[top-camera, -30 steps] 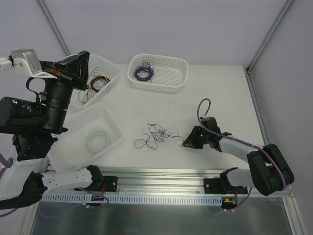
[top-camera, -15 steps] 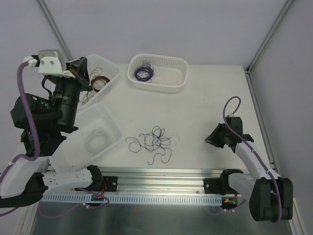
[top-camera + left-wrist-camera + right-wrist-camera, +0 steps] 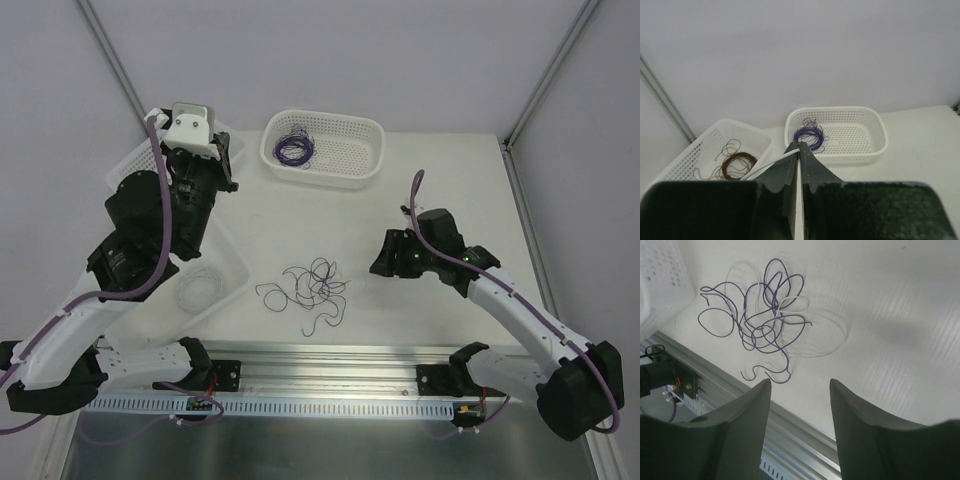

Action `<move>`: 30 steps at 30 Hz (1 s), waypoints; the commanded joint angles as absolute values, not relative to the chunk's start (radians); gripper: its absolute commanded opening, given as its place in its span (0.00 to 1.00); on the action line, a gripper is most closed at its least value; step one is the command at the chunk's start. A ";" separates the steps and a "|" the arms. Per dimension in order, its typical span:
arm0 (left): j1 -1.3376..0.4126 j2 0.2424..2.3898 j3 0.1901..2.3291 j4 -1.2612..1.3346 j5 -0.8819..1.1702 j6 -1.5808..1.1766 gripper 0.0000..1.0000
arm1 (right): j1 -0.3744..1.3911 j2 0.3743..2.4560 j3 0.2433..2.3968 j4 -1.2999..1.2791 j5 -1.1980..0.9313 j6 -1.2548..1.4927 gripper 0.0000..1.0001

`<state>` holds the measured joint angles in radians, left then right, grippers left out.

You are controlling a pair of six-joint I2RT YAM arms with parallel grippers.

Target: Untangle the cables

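A loose tangle of purple and whitish cables (image 3: pixel 312 290) lies on the white table (image 3: pixel 450 180), near its front edge. Just right of the tangle, the right gripper (image 3: pixel 800 384) hovers with its jaws apart and empty. Far behind and left of the tangle, the raised left gripper (image 3: pixel 799 152) is clamped on a whitish wire (image 3: pixel 771 161).

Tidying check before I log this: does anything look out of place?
Yes. The cables lie in a loose purple-and-whitish tangle on the table, while the purple coil sits neatly in a basket. The left hand pinches a stray white wire.
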<state>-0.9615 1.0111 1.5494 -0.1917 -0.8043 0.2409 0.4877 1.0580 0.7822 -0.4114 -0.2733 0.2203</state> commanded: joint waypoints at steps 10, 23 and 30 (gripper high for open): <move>-0.644 1.032 1.517 -0.431 -0.565 0.002 0.00 | 0.638 1.105 0.816 -0.406 -0.219 0.169 0.74; -0.474 1.006 1.519 -0.517 -0.623 0.041 0.00 | 0.649 1.088 0.802 -0.417 -0.204 0.161 0.96; -0.316 0.919 1.238 -0.512 -0.548 -0.078 0.00 | 0.653 1.098 0.804 -0.425 -0.203 0.153 0.96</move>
<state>-0.3687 0.9451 1.3277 -0.5064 -0.5812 -0.0128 0.6437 1.1053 0.7876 -0.4175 -0.2153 0.1738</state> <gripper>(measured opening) 0.009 0.959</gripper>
